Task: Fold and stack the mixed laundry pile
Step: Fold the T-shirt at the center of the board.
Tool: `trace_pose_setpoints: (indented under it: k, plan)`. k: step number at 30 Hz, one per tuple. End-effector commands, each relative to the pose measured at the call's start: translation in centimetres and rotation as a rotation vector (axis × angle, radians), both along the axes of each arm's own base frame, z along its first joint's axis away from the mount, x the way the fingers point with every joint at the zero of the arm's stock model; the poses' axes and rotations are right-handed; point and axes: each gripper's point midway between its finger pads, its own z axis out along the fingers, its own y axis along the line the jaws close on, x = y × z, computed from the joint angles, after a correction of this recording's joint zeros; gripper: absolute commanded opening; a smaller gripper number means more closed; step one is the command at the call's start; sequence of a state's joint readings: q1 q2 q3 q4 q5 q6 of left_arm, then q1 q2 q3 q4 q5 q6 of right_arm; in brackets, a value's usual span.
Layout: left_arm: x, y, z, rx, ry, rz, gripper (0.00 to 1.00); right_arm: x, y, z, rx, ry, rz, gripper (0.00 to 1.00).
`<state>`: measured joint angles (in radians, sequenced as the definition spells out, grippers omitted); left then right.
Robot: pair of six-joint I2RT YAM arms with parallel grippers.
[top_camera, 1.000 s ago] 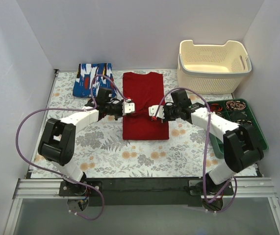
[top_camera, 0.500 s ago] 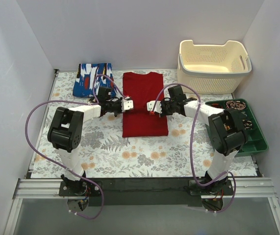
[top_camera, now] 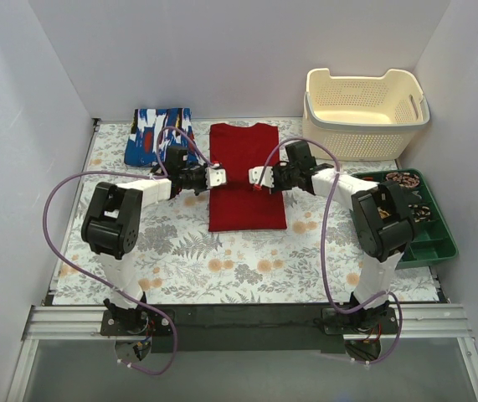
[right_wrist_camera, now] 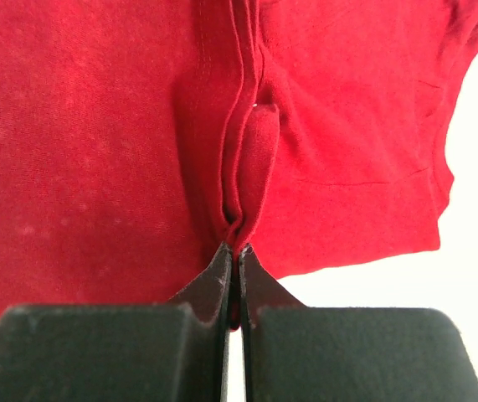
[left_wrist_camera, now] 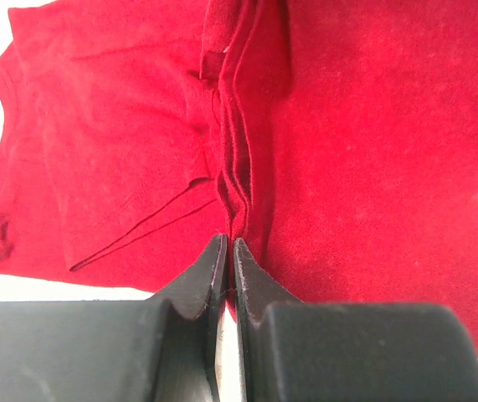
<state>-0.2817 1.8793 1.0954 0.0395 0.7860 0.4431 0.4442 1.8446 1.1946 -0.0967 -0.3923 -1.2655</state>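
The deep red garment point(top_camera: 245, 172) lies in a long rectangle on the floral table, collar end at the back. My left gripper point(top_camera: 219, 177) is shut on its left edge about halfway down, pinching a ridge of red cloth point(left_wrist_camera: 247, 126). My right gripper point(top_camera: 258, 178) is shut on its right edge at the same height, with red cloth point(right_wrist_camera: 121, 126) bunched between the fingertips. The blue printed garment point(top_camera: 158, 135) lies folded at the back left, apart from both grippers.
The cream perforated basket point(top_camera: 364, 113) stands at the back right. The green tray point(top_camera: 441, 243) of coiled items sits by the right edge, close to the right arm. White walls close in the back and both sides.
Both grippers have moved toward the back while shut on the red garment's edges. The garment's near hem has drawn back with them, so it looks shorter. The right arm has stretched farther out.
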Motion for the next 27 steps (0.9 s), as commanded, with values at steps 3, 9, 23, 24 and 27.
trace_pose_setpoints:
  k: [3, 9, 23, 24, 27]
  plan:
    - [2.2, 0.7, -0.4, 0.026, -0.056, 0.016, 0.00, 2.2, 0.1, -0.8, -0.018, -0.053, -0.002, 0.01]
    - [3.7, 0.7, -0.4, 0.003, -0.050, 0.080, 0.13, 2.8, -1.0, -1.4, -0.062, -0.063, -0.045, 0.09]
    - [0.9, 5.0, 7.6, -0.135, 0.043, 0.295, 0.51, -1.6, -3.1, 7.5, 0.074, 0.003, -0.172, 0.60]
    - [-0.6, 4.7, 7.1, -0.137, 0.088, 0.259, 0.55, -2.9, -3.1, 7.8, 0.085, 0.028, -0.166, 0.59]
    - [-5.1, 3.7, 5.7, -0.133, 0.150, 0.163, 0.55, -6.6, -2.4, 6.2, 0.090, 0.111, -0.104, 0.52]
